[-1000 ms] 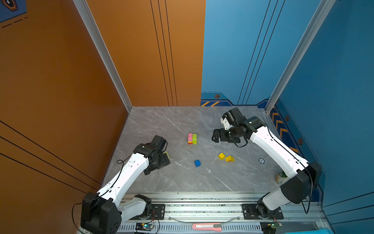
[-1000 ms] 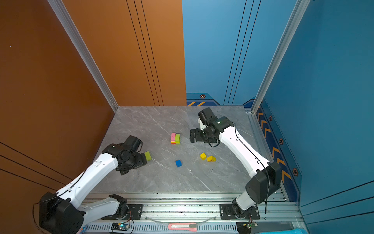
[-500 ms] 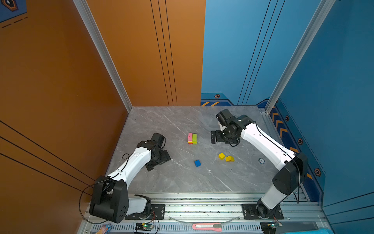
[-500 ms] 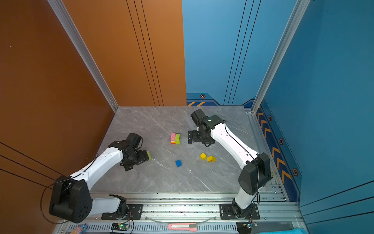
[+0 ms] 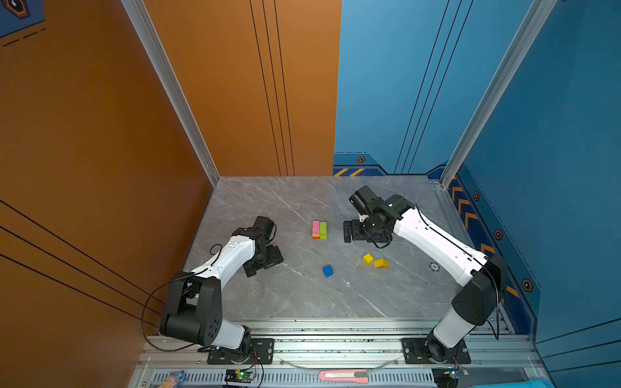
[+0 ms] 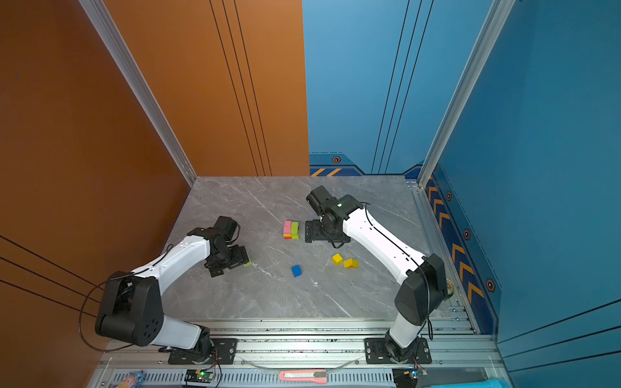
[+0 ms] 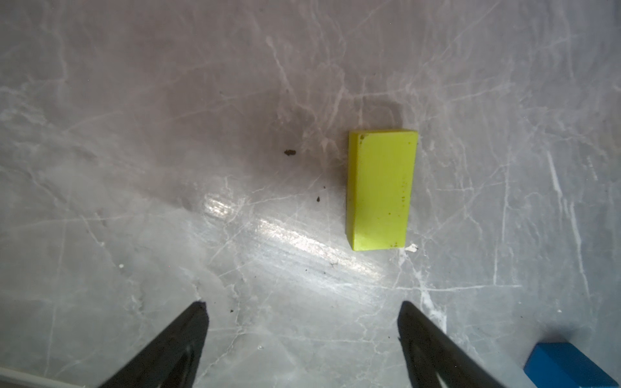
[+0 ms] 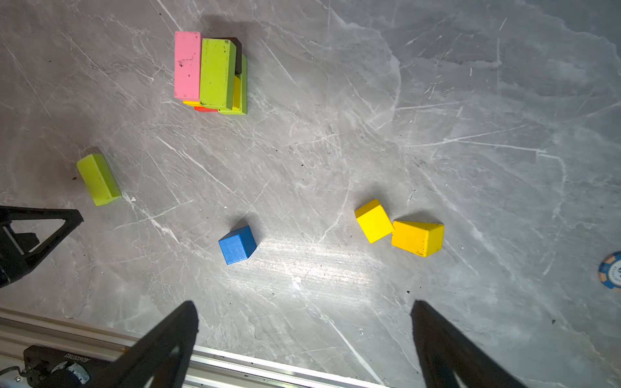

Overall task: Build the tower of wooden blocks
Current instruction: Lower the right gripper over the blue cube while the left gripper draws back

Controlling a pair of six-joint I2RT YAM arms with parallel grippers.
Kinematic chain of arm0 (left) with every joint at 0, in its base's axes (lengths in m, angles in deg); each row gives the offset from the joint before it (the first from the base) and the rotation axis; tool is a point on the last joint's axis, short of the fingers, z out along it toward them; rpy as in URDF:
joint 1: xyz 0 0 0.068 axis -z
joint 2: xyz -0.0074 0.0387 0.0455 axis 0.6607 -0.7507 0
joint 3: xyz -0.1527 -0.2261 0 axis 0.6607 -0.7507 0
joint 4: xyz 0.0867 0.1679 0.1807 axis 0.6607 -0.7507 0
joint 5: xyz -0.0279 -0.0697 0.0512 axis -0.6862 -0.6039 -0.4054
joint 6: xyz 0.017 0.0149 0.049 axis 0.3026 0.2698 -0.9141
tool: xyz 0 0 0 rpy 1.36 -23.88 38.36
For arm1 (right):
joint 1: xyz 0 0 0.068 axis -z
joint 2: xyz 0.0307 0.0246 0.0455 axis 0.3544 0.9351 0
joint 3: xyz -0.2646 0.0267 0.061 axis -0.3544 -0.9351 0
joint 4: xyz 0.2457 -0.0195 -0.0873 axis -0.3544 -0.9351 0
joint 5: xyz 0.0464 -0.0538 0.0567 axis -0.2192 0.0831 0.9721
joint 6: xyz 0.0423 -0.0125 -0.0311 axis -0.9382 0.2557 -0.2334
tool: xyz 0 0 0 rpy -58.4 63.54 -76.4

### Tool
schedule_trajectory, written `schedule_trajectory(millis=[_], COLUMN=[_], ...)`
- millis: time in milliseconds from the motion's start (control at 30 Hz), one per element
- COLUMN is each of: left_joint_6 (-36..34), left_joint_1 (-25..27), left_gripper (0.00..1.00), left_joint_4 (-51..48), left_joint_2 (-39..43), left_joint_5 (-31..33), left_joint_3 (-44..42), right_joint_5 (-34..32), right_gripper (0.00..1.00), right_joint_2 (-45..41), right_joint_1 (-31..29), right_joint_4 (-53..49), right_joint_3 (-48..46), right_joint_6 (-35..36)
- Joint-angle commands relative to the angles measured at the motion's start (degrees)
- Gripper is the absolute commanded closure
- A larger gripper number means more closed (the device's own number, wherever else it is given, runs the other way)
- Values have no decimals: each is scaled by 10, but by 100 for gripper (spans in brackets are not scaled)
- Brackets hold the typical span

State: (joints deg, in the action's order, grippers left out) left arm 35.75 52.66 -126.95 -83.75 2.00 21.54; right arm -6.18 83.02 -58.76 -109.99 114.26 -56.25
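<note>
The tower (image 5: pixel 319 230) (image 6: pixel 291 230) is a low stack at mid-table, with a pink bar and a lime bar on top (image 8: pixel 210 72) and yellow, red and dark layers below. A loose lime bar (image 7: pixel 381 189) (image 8: pixel 98 179) lies flat ahead of my left gripper (image 7: pixel 302 312) (image 5: pixel 265 260), off to one side of its open, empty jaws. Lying apart on the table are a blue cube (image 5: pixel 328 270) (image 8: pixel 237 244), a yellow cube (image 5: pixel 368 259) (image 8: pixel 373 220) and a yellow prism (image 5: pixel 381 263) (image 8: pixel 417 238). My right gripper (image 5: pixel 351 231) (image 8: pixel 304 312) hangs open and empty just right of the tower.
A small blue round disc (image 5: pixel 434 267) (image 8: pixel 611 270) lies at the right of the marble table. A drinks can (image 6: pixel 449 288) peeks out behind the right arm's base. A pink utility knife (image 5: pixel 343 376) rests on the front rail. Orange and blue walls close in three sides.
The left arm has folded down and its gripper now covers most of the loose lime bar in the top views. The right gripper has moved only slightly, staying beside the tower.
</note>
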Motion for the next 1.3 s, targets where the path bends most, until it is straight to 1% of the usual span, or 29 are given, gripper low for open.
schedule_trajectory(millis=[0, 167, 267, 400, 533, 633, 733, 967, 1133, 1267], left_joint_6=[-17, -17, -18, -28, -42, -69, -73, -71, -62, -51], left_joint_1=[-5, -5, -7, -24, -47, -51, -55, -88, -109, -117], left_gripper=[10, 11, 11, 11, 10, 1, 2, 2, 2, 2], left_joint_4=[6, 8, 8, 6, 7, 5, -3, -27, -35, -36], left_joint_2=[-9, -27, -18, 11, 61, 109, 167, 293, 339, 352], left_joint_5=[-8, -18, -16, -22, -41, -44, -45, -65, -77, -88], left_joint_3=[17, 26, 24, 9, -15, -25, -37, -67, -83, -88], right_joint_5=[-25, -23, -17, -19, -19, -23, -20, -15, -11, -7], right_gripper=[0, 0, 0, 2, 8, 11, 15, 30, 37, 37], right_joint_2=[-4, -3, 4, 22, 49, 69, 92, 144, 175, 190], right_joint_1=[-6, -10, -17, -61, -95, -113, -118, -132, -148, -151], right_joint_4=[-3, -3, -3, -3, -3, -4, -5, -14, -26, -28], right_joint_3=[-10, -15, -16, -18, -21, -11, 4, 42, 65, 65], right_joint_6=[-9, -10, -9, -17, -28, -26, -18, -3, 0, 4])
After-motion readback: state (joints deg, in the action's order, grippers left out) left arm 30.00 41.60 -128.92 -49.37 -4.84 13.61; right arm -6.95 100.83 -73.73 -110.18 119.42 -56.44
